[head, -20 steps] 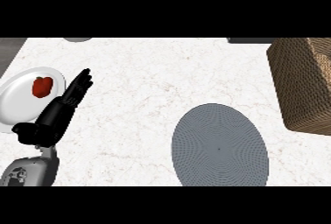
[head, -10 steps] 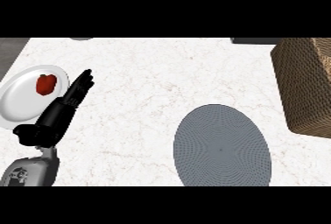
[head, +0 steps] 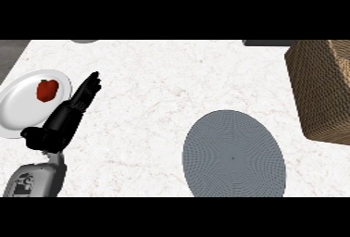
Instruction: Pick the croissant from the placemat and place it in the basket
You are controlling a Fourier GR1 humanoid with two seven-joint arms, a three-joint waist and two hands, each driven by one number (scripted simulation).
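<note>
1. A pale marble counter [head: 157, 78] is seen, with a bare grey placemat [head: 234, 155]; no croissant is visible.
2. The left hand [head: 75, 106] is held straight-fingered, empty, beside a plate [head: 17, 115].
3. The basket [head: 327, 88] should be approached only once the croissant is located.

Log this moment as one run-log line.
left hand: open, resting beside white plate holding a red item | right hand: not in view | grey placemat: no croissant visible | basket: right edge

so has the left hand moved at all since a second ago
No. The left hand lies open beside the white plate, fingertips level with the red item on it, just as before.
</note>
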